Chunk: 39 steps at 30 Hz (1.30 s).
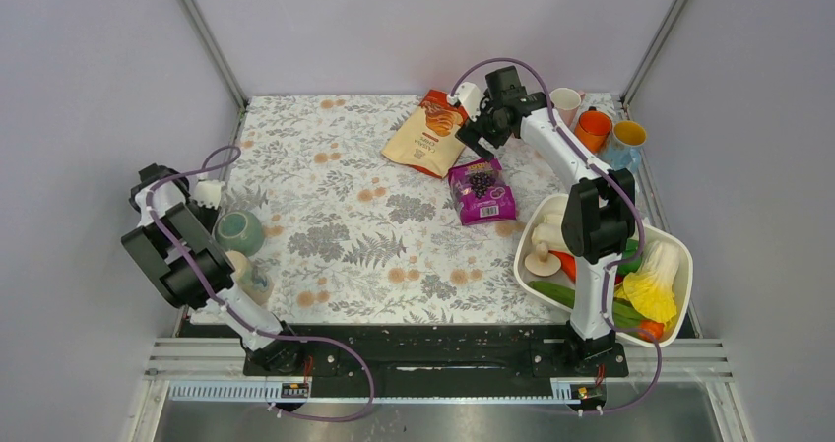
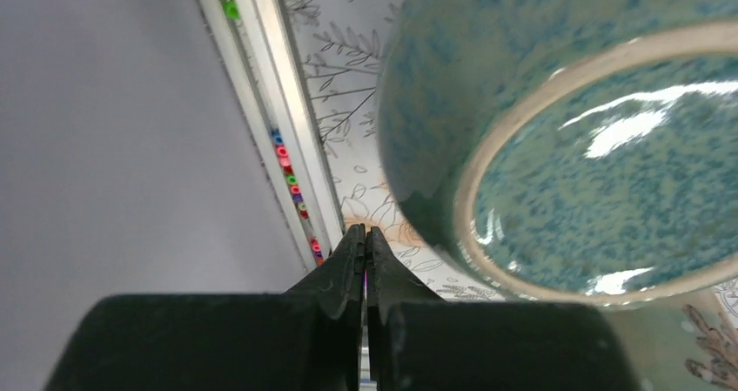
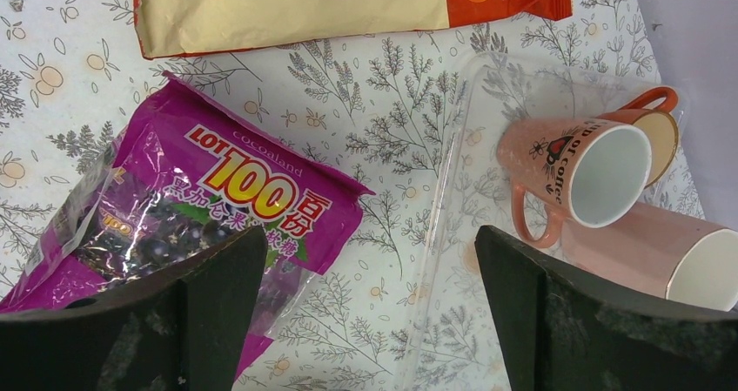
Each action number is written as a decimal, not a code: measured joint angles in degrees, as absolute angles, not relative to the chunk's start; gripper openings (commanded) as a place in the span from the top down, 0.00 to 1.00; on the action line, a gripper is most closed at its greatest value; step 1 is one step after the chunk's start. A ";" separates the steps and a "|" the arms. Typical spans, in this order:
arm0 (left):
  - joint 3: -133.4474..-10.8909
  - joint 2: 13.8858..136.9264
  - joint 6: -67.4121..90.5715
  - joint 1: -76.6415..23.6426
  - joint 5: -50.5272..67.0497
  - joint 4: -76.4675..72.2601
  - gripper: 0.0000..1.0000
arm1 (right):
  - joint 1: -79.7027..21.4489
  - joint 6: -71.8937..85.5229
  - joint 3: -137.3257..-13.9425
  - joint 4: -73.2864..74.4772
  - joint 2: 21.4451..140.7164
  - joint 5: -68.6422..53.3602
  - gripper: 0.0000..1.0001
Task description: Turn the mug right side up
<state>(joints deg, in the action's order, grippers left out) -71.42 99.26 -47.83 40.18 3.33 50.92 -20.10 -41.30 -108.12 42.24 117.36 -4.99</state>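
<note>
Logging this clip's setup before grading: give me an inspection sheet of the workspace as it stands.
Surface: floral tablecloth, flat.
Job's things: teal mug near the left edge, its beige-ringed end facing the left wrist camera; not gripped.
Clutter: orange snack bag, purple candy bag, mugs in a clear tray, white basin of vegetables.
Grippers: left gripper shut on nothing beside the mug; right gripper open above the bags.
Cables: purple cable looped along each arm.
Surroundings: plain walls, metal frame.

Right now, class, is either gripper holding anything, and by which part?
Nothing is held. The left gripper is shut on nothing, beside the green mug; the right gripper hangs open near the purple bag.
</note>
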 measured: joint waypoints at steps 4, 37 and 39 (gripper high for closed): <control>-71.24 100.47 -47.46 38.50 4.34 50.78 1.00 | -20.10 -41.10 -108.09 42.24 117.32 -4.99 0.00; -78.61 107.85 -39.42 -11.03 20.93 59.51 0.93 | -30.26 -4.84 -75.13 19.59 91.72 -3.77 0.01; -78.63 106.02 -39.31 -10.81 23.03 61.17 0.84 | -31.20 -4.93 -73.36 17.39 90.74 -4.29 0.00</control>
